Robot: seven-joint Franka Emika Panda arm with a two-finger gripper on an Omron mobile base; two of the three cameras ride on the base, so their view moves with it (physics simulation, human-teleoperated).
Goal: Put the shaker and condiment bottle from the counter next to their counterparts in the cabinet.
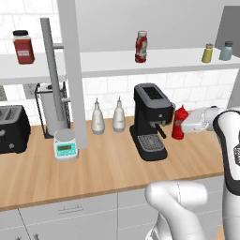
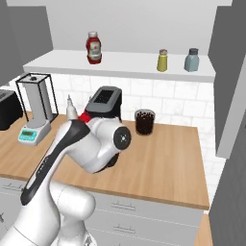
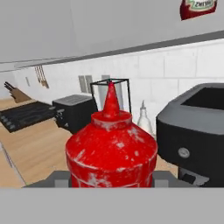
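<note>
Since shaker (image 1: 207, 53) already stands on cabinet (image 1: 140, 63) shelf, jaws clamped on condiment bottle (image 3: 111, 148) beside coffee machine (image 1: 151, 121), ready for lifting.

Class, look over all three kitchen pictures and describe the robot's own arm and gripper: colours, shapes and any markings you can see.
The arm is glossy white, built of rounded tubular links with bulbous joints. A black stripe runs along one link, and a round black joint cap has a small light centre mark. The gripper is a pale grey-white boxy hand. No loose cables show; its finger tips cannot be made out.
</note>
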